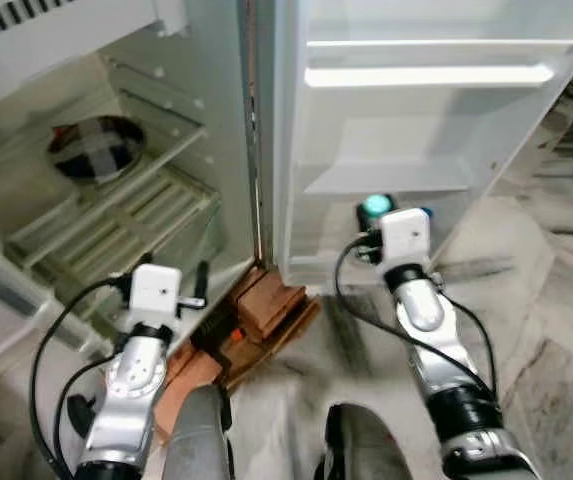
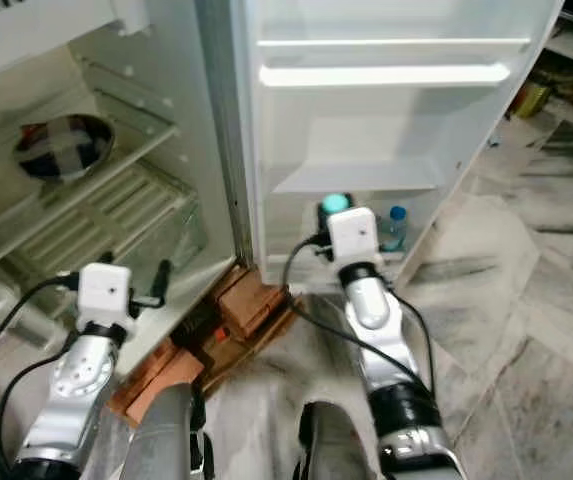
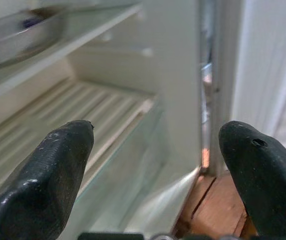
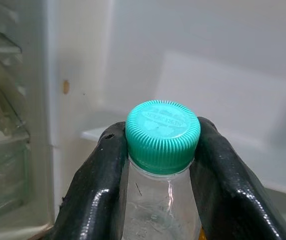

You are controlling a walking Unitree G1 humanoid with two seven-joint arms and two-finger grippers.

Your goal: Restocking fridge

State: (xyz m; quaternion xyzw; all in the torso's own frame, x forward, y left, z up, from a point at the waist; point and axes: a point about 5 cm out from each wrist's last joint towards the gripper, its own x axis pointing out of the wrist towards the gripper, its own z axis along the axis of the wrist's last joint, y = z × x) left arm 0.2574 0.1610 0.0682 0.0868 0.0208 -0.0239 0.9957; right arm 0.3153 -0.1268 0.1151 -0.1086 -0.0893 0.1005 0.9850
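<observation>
A: Nearest the camera, the right gripper (image 4: 162, 165) has both fingers (image 4: 95, 195) closed against the neck of a clear bottle (image 4: 160, 212), just under its teal cap (image 4: 162, 135). Holding it by the neck probably keeps it upright and leaves the base free to set down.

B: And its position from the head?

A: From the left eye view, the right arm reaches toward the lowest bin of the open fridge door (image 1: 416, 120); the teal cap (image 1: 375, 207) shows just above the wrist camera housing. Judgement: the bottle is at or just in front of that door bin, and placement is not yet complete.

B: The other arm?

A: The left gripper (image 3: 157, 150) is empty, fingers (image 3: 48, 170) spread wide, held low before the fridge compartment (image 1: 116, 200). Likely idle, kept out of the way.

B: Further in?

A: A wire shelf (image 1: 126, 220), and above it a dark round dish (image 1: 96, 150). Red-brown bricks (image 1: 266, 305) lie at the fridge's foot.

B: Differences between views?

A: The right wrist view alone shows the grip on the neck; the head views hide it behind the wrist housing. The right eye view shows a second bottle with a blue cap (image 2: 396, 226) already in the bin, just beside the held one.
</observation>
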